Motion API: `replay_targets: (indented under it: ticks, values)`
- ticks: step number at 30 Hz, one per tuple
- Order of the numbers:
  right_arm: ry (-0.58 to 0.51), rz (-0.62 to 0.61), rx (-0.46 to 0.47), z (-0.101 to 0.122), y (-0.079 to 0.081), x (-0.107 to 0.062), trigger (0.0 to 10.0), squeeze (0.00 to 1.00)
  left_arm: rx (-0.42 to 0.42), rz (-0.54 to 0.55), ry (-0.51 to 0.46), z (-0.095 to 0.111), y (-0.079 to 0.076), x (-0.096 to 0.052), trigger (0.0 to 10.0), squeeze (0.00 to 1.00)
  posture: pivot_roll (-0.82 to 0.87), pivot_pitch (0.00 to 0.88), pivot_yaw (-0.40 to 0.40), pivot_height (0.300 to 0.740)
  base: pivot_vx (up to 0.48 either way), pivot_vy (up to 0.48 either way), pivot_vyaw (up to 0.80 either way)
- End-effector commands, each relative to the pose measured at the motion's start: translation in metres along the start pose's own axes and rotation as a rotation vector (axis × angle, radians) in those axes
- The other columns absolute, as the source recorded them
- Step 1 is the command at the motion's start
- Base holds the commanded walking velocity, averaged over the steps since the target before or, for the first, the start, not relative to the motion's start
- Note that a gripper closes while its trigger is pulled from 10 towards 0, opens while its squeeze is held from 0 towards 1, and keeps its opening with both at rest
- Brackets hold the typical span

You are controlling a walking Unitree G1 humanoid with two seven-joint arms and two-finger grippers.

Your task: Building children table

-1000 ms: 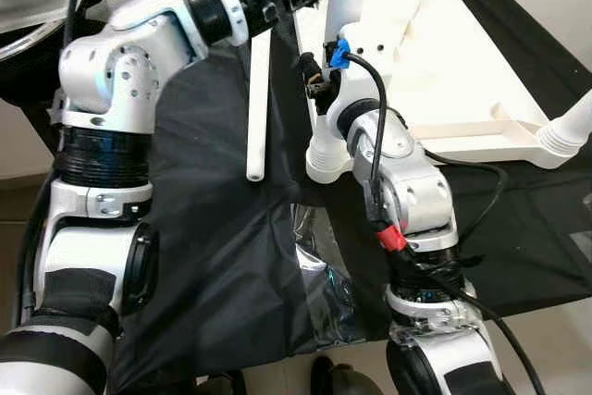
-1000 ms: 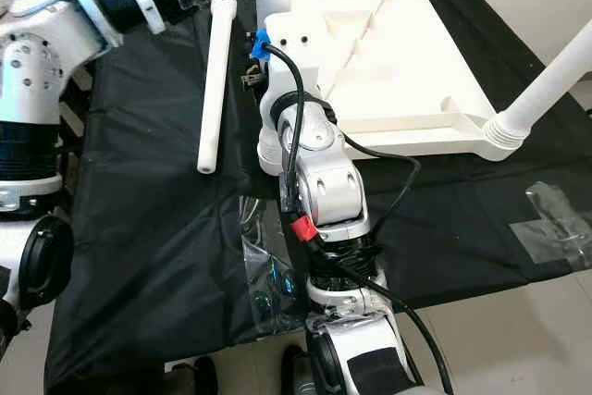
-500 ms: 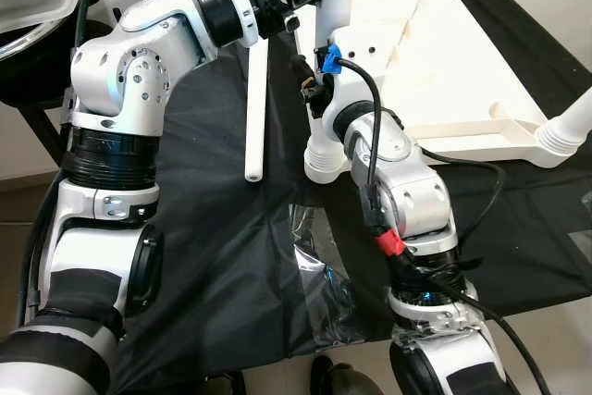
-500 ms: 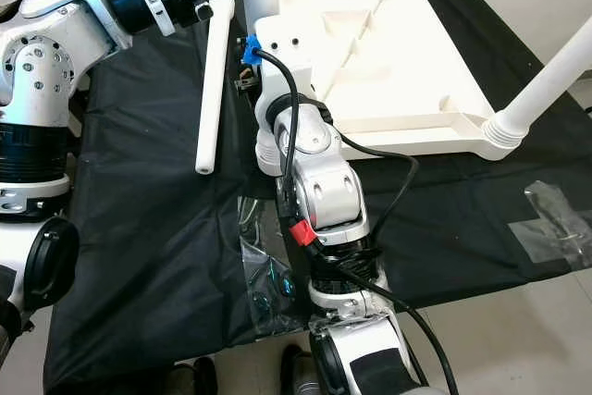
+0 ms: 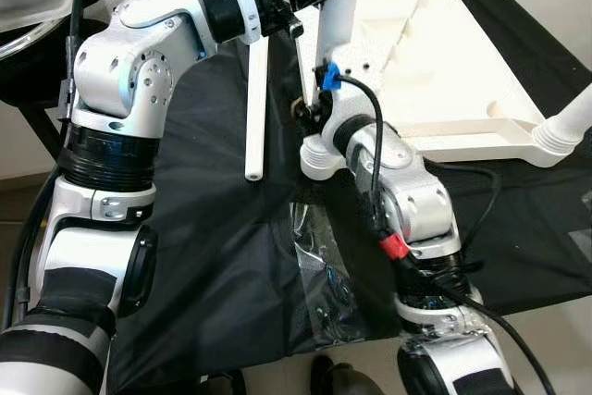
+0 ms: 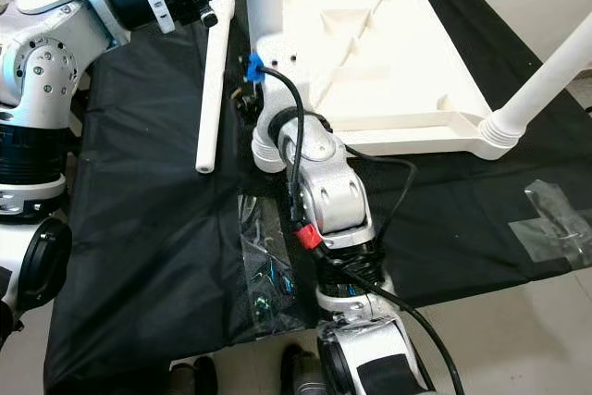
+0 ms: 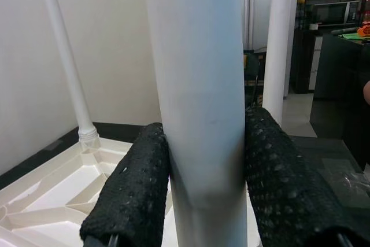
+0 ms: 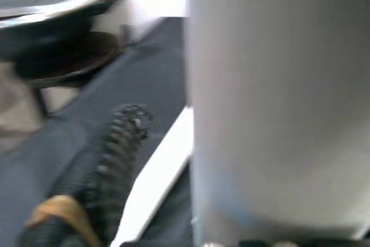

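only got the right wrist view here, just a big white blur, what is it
Observer: A table leg standing at the near corner of the upturned white tabletop.
Operator: is the other arm on it
Observer: Yes, the left end effector is clamped on that leg, one black finger on each side.
Operator: any legs still loose
Observer: One loose leg lies flat on the black cloth, left of the tabletop.
Operator: others fitted?
Observer: Two more legs stand in their corners, one far, one at the near right.
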State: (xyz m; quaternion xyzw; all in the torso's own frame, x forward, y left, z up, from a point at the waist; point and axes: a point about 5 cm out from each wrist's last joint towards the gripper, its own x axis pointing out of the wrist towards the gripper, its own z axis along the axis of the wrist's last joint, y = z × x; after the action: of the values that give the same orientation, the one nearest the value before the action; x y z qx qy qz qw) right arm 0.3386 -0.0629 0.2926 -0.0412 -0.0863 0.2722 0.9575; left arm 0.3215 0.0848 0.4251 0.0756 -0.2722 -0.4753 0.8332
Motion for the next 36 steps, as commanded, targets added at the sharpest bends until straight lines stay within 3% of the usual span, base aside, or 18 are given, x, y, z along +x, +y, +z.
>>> replay_targets:
  ticks: [1,2,4,5,7,8,10,11,21,22,35,36]
  values:
    - [-0.072,0.187,-0.012,0.015,0.008,-0.002,10.0,1.00,0.037,-0.013,0.040,-0.003,-0.003,0.000,0.0,0.00,0.02,0.262,-0.022,0.740,0.000,0.000,0.00]
    - [-0.072,0.187,-0.012,0.015,0.008,-0.002,10.0,1.00,0.037,-0.013,0.040,-0.003,-0.003,0.000,0.0,0.00,0.02,0.262,-0.022,0.740,0.000,0.000,0.00]
    - [-0.114,0.331,-0.066,0.030,-0.012,-0.015,10.0,1.00,0.033,-0.022,0.033,-0.003,-0.004,0.001,0.0,0.00,0.02,0.262,-0.021,0.740,0.000,0.000,0.00]
    - [-0.114,0.331,-0.066,0.030,-0.012,-0.015,10.0,1.00,0.033,-0.022,0.033,-0.003,-0.004,0.001,0.0,0.00,0.02,0.262,-0.021,0.740,0.000,0.000,0.00]
    - [-0.125,0.449,-0.124,0.040,-0.024,-0.027,10.0,1.00,0.029,-0.029,0.032,-0.003,-0.005,0.001,0.0,0.00,0.02,0.263,-0.018,0.740,0.000,0.000,0.00]
    - [-0.111,0.529,-0.179,0.044,-0.032,-0.035,10.0,0.77,0.027,-0.035,0.031,-0.004,-0.006,0.001,0.0,0.00,0.02,0.264,-0.018,0.740,0.000,0.000,0.00]
    - [-0.098,0.547,-0.207,0.046,-0.037,-0.037,10.0,0.77,0.027,-0.038,0.031,-0.004,-0.006,0.002,0.0,0.00,0.02,0.264,-0.018,0.740,0.000,0.000,0.00]
    - [-0.085,0.553,-0.235,0.048,-0.042,-0.038,10.0,0.00,0.025,-0.040,0.032,-0.004,-0.007,0.002,0.0,0.00,0.02,0.265,-0.016,0.740,0.000,0.000,0.00]
    - [-0.063,0.659,-0.292,0.057,-0.058,-0.043,10.0,0.00,0.020,-0.055,0.041,-0.005,-0.009,0.003,0.0,0.00,0.03,0.270,-0.013,0.740,0.000,0.000,0.00]
    - [-0.076,0.639,-0.299,0.061,-0.063,-0.041,0.0,0.00,0.020,-0.057,0.043,-0.005,-0.009,0.002,0.0,0.00,0.03,0.271,-0.013,0.740,0.000,0.000,0.00]
    - [-0.093,0.567,-0.300,0.062,-0.073,-0.032,0.0,0.00,0.003,-0.064,0.038,-0.007,-0.010,-0.003,0.0,0.00,0.03,0.274,-0.006,0.740,0.000,0.000,0.00]
    - [-0.090,0.549,-0.297,0.061,-0.074,-0.031,0.0,0.00,-0.003,-0.064,0.035,-0.008,-0.010,-0.003,0.5,0.05,0.03,0.274,-0.005,0.740,0.000,0.000,0.00]
